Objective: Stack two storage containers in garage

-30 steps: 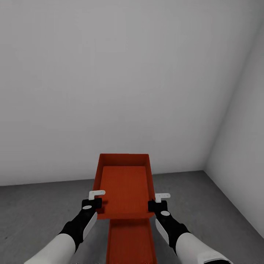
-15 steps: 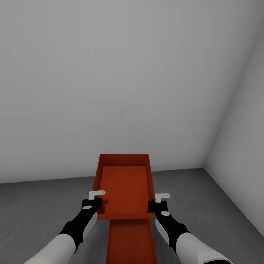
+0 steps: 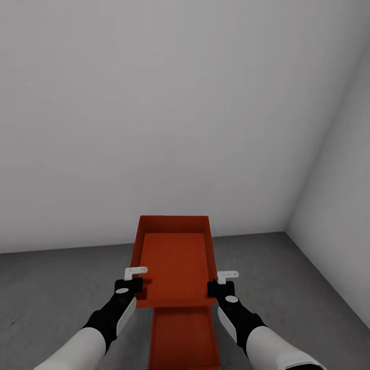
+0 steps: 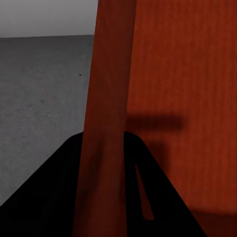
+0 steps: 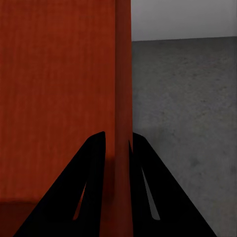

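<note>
The robot is standing in the garage, facing a plain grey wall, with the dark concrete floor running below it and a second wall meeting the first at the far right corner.

Both arms are carrying the upper container, an orange-red lidless bin, held lengthwise away from the robot. The left gripper is pinching the left long wall near its near end; in the left wrist view the left gripper is straddling that wall, one finger on each side of it. The right gripper is pinching the right long wall in the same way (the right wrist view shows the right gripper with the wall between its two dark fingers).

The lower container is lying on the floor directly below and nearer the robot, its open top partly covered by the carried bin. Whether the two bins are touching cannot be told from these views.

Step in hand: the stacking step, judged to be the last of the task, since one bin is already on the floor.

Next move, as a judgement:
- Bring the carried bin back toward the robot until its outline is matching the lower one.
- Keep it level and lower it until it is seated.
- Spread both grippers only once it is resting there.
</note>
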Robot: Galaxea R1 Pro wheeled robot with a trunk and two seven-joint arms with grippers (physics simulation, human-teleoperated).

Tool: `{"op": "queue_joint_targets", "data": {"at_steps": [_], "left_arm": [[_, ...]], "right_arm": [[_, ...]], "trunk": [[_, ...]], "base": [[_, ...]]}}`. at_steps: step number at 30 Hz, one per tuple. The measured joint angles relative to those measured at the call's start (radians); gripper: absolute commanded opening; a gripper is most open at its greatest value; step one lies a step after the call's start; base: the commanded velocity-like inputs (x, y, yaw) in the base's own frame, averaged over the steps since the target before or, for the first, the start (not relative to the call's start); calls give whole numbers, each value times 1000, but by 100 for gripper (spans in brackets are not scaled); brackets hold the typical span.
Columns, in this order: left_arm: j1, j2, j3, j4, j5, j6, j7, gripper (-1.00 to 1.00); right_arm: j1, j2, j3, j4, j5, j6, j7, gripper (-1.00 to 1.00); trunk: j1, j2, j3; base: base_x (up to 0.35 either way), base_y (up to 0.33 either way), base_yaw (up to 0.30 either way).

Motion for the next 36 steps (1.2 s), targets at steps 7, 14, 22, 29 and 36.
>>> {"op": "queue_joint_targets", "data": {"at_steps": [7,14,22,29,36], "left_arm": [[0,0,1,0,-1,0,0,-100],[0,0,0,0,0,0,0,-100],[0,0,0,1,1,0,0,-100],[0,0,0,1,1,0,0,-100],[0,0,-2,0,2,0,1,-100]], "right_arm": [[0,0,0,0,0,0,0,-100],[0,0,0,0,0,0,0,-100],[0,0,0,0,0,1,0,-100],[0,0,0,0,0,1,0,-100],[0,0,0,0,1,0,0,-100]], "trunk": [[0,0,-11],[0,0,-23],[0,0,-36],[0,0,-47],[0,0,-58]], "base": [[0,0,0],[0,0,0],[0,0,0],[0,0,0],[-137,0,0]]}}
